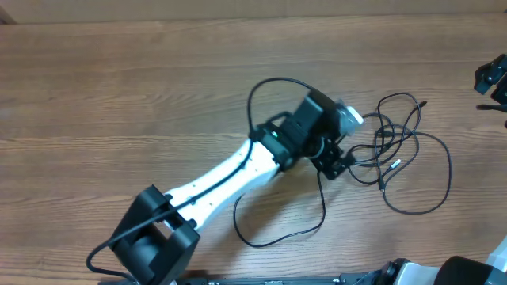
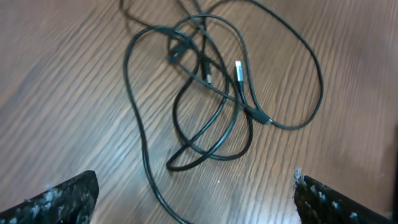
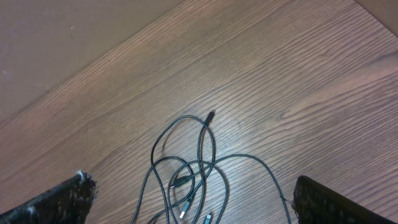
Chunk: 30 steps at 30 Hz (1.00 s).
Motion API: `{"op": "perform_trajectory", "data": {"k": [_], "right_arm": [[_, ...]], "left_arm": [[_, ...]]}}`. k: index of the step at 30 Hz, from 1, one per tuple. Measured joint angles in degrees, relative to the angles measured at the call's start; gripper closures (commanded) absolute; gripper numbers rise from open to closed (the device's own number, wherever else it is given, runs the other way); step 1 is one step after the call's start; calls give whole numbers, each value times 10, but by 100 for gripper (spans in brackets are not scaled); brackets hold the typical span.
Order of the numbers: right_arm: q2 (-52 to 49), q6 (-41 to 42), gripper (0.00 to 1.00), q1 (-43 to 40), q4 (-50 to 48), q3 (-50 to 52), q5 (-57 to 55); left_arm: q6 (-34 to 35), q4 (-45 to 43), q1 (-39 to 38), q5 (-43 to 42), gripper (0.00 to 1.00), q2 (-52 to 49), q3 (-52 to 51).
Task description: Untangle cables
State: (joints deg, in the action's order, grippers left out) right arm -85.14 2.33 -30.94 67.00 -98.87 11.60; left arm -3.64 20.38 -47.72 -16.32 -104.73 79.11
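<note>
Overhead: thin black silver-tipped cables (image 1: 379, 146) in loose crossed loops on brown wooden table (image 1: 119, 95), just beyond left tool (image 1: 334, 162). Left wrist: gapes wide above the crossings; risks pinching two strands together, tightening the tangle. Right wrist: right tool (image 3: 191, 186) likewise spread open, loops just ahead.

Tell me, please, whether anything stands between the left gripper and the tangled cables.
Nothing visible does. The left gripper is open, and the cables lie on the bare table just ahead of its fingers, with one strand running back between them.
</note>
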Motion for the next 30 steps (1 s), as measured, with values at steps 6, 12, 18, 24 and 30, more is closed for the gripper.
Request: {"op": "perform_trajectory", "data": {"k": [6, 12, 18, 24, 30], "right_arm": [[0, 0, 0, 0, 2, 0, 0], [0, 0, 0, 0, 3, 0, 0], [0, 0, 0, 0, 3, 0, 0], [0, 0, 0, 0, 3, 0, 0], [0, 0, 0, 0, 3, 0, 0]], "left_arm": [[-33, -22, -9, 38, 0, -11, 0], [-42, -80, -14, 50, 0, -73, 1], [-43, -148, -34, 43, 0, -130, 1], [-43, -163, -48, 39, 4, -155, 2], [-44, -172, -51, 44, 96, -199, 3]]}}
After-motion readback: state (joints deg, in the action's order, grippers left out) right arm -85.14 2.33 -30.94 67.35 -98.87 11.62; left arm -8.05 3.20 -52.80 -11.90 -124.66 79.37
